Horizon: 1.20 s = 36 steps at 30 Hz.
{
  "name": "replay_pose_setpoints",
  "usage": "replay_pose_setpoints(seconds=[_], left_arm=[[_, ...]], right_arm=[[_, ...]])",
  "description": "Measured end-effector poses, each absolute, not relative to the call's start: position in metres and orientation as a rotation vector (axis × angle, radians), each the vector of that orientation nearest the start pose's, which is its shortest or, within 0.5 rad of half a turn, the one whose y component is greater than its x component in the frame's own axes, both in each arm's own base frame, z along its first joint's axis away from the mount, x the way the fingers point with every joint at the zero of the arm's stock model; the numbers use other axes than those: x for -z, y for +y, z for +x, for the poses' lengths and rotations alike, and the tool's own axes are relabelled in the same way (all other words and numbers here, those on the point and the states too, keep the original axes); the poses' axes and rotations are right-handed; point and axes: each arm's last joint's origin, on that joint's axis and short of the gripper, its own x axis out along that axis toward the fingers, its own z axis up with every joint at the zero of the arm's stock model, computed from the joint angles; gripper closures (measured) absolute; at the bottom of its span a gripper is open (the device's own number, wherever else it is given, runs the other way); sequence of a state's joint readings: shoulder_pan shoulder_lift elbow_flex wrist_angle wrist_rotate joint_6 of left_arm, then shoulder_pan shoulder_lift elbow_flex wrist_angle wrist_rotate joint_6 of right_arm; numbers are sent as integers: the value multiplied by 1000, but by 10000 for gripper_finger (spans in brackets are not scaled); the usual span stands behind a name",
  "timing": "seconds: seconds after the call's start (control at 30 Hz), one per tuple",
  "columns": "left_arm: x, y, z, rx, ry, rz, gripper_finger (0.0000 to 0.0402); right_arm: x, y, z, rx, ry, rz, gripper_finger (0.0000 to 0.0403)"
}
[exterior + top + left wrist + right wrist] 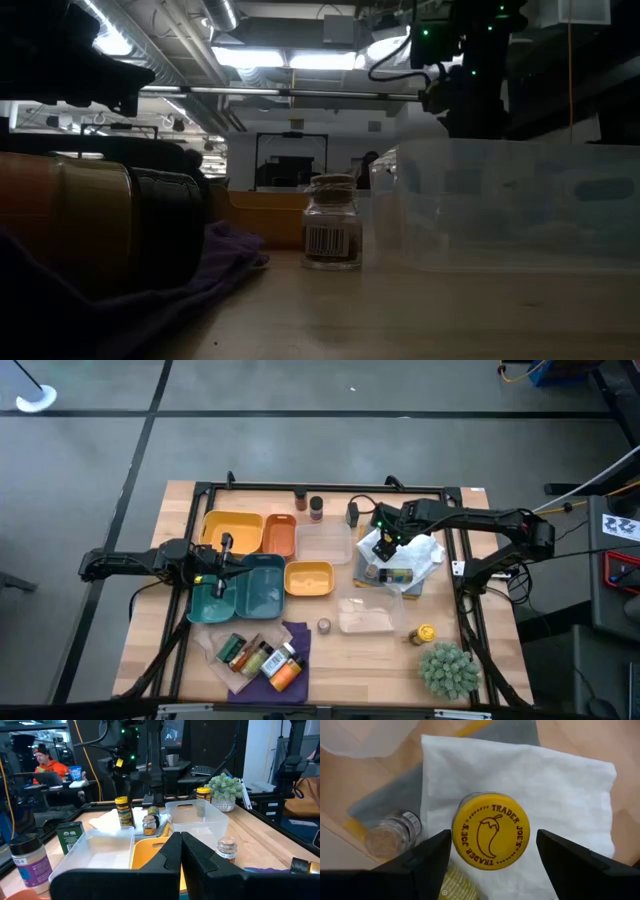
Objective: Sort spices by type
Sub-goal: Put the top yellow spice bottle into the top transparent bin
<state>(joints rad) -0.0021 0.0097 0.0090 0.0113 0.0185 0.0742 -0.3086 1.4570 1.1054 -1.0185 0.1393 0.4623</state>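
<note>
left gripper (226,547): fingers closed, arm extended inward | right gripper (492,852): fingers spread, pointing straight down

High view: overhead, straight down, whole table (330,650) and both arms. Low view: tabletop level, facing the room, very near a small jar (331,233). Left wrist view: forward across the table toward the right arm; shares that jar (226,849). Right wrist view: straight down, close on a yellow cap (490,831).

Two dark, jointed arms with black cabling (green indicator lights on the right one), matte black wedge-shaped jaws.
</note>
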Motion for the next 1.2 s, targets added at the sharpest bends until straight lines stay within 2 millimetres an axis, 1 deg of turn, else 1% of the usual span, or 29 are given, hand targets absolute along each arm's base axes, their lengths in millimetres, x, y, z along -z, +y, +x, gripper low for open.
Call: replay_pose_setpoints(seconds=[0.13,0.37,0.47,0.6,0.7,0.77,0.87,1.13,1.2], left_arm=[[-167,-1,98,20,-12,74,402],[-167,-1,98,20,-11,75,402],[-167,-1,98,20,-11,75,402],[-167,-1,98,20,-11,75,402],[-167,-1,98,20,-11,75,402],[-167,-1,98,20,-11,75,402],[-167,-1,98,20,-11,75,402],[-167,-1,98,20,-11,75,402],[-167,-1,98,20,-11,75,402]], right_arm=[[-239,-87,245,683,1263,490,109],[-226,-85,246,635,1244,511,111],[-224,-85,246,641,1244,517,128],[-225,-86,248,646,1224,511,168],[-228,-87,250,643,1197,511,168],[-234,-88,254,639,1173,510,168],[-250,-89,259,633,1125,509,168],[-306,-94,275,574,950,459,165],[-318,-96,279,556,897,437,165]])
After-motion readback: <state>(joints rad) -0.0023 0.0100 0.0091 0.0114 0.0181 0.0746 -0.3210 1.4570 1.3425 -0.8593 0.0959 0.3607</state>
